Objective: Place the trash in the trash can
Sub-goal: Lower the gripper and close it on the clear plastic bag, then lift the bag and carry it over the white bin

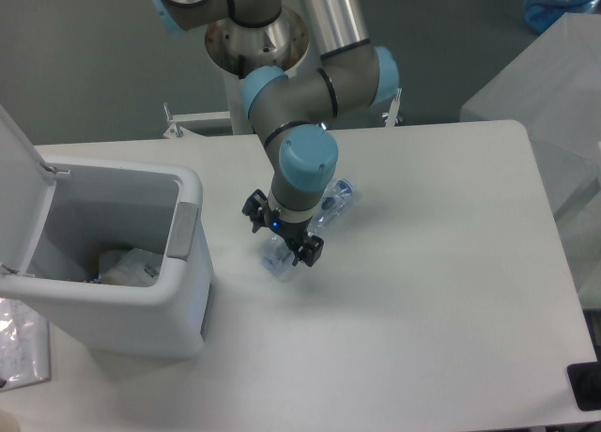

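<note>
even, soft overhead light; faint shadows on the table [423,291]; slightly soft focus, no glare

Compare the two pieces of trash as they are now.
The crumpled white wrapper already lies inside the trash can; the clear tube package is on the table under the gripper. The wrapper is opaque and balled up; the tube package is see-through, long, with blue parts. Both are light packaging.
</note>
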{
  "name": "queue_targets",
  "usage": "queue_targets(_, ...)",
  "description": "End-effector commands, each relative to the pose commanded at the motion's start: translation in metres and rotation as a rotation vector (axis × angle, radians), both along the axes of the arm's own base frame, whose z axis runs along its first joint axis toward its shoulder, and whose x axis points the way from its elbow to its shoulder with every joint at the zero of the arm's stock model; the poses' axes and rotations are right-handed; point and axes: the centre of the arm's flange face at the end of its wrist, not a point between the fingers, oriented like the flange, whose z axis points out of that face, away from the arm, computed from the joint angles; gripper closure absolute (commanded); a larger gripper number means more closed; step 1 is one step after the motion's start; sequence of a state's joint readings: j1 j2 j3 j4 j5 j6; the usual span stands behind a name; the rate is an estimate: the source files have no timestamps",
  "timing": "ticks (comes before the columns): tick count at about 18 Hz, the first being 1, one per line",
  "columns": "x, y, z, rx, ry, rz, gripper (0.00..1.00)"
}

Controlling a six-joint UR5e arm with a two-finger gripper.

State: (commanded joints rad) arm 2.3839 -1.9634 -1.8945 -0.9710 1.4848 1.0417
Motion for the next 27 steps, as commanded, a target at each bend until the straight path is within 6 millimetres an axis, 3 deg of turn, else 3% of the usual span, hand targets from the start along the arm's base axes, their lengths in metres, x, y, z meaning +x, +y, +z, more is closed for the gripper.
queue_targets(2,-0.003,0.001,-0.003,-0.022,0.017,-0.003,0.0)
queue_targets(6,-0.005,0.004,0.001,-0.023,0.03,-0.006,0.53)
queue_targets(8,-0.005,0.005,0.002,-0.02,0.031,-0.004,0.69)
queue_targets(9,-0.006,0.006,0.004,-0.017,0.034,-0.002,0.72)
queue_targets(14,-0.015,0.014,0.021,0.007,0.061,0.007,0.75)
queue_targets(20,-0.031,0.029,0.069,0.096,0.11,0.032,0.75)
queue_targets(27,-0.079,0.059,0.174,0.393,0.089,0.176,0.75)
